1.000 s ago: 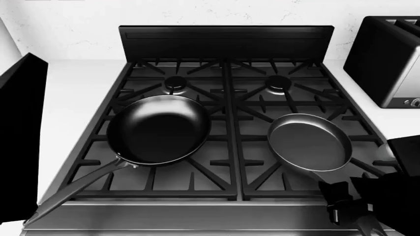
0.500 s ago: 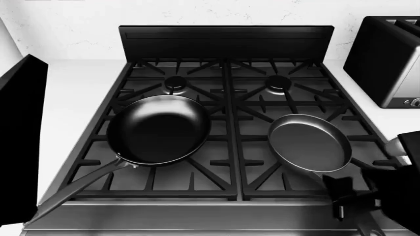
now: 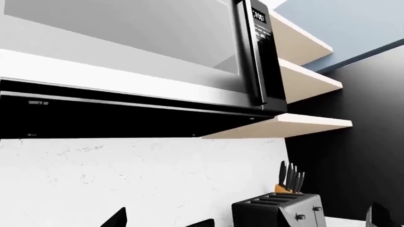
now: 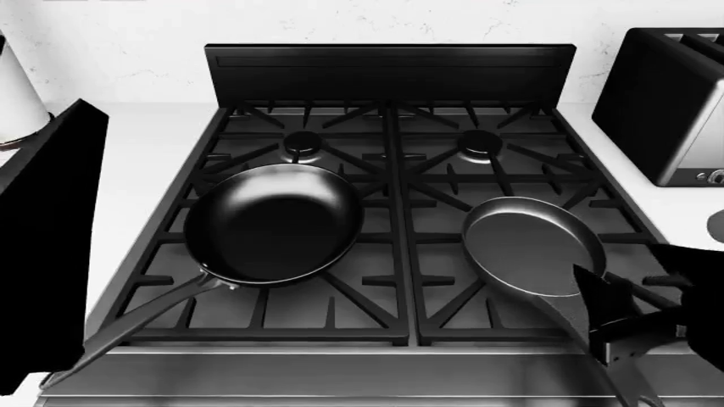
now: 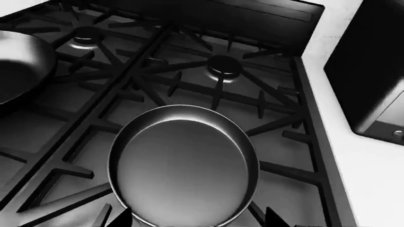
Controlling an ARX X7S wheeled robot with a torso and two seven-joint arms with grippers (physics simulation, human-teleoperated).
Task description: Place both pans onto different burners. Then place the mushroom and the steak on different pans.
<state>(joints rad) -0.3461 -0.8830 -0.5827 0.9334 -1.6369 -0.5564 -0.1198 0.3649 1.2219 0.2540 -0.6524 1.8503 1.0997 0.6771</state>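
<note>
I found almost nothing I could read. The microwave [image 3: 158, 52] above the stove carried a small lit display [image 3: 258, 16] at the top of its control strip, beside the door handle, but its characters were too small to make out. A faint mark on the dark band beneath it was also illegible.

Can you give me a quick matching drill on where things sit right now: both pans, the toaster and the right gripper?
Things:
1. large pan
2. small pan
3. toaster
4. right gripper

Places:
a. on the counter to the right of the stove
b. on the front right grate
c. at the small pan's handle, by the stove's front edge
d. on the front left grate

Pairs: 1-d, 2-b, 3-a, 4-c
</note>
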